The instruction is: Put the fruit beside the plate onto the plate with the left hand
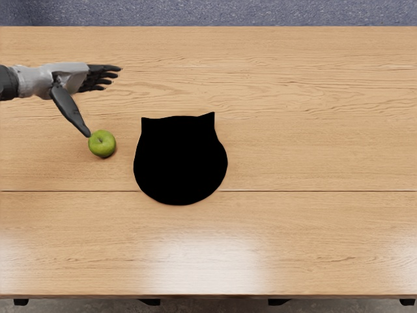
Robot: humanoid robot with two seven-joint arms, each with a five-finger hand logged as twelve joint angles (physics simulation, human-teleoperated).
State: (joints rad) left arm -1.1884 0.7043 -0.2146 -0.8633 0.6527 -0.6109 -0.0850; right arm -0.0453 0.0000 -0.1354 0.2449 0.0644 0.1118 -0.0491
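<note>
A small green apple (102, 143) lies on the wooden table just left of a black cat-head-shaped plate (180, 160). My left hand (85, 88) comes in from the left edge, above and behind the apple. Its fingers (103, 75) are stretched out toward the right and hold nothing. The thumb (70, 111) points down and its tip reaches the apple's upper left side. The plate carries nothing.
The wooden table (293, 215) spans the whole view, with its far edge at the top and its front edge near the bottom. Nothing else stands on it.
</note>
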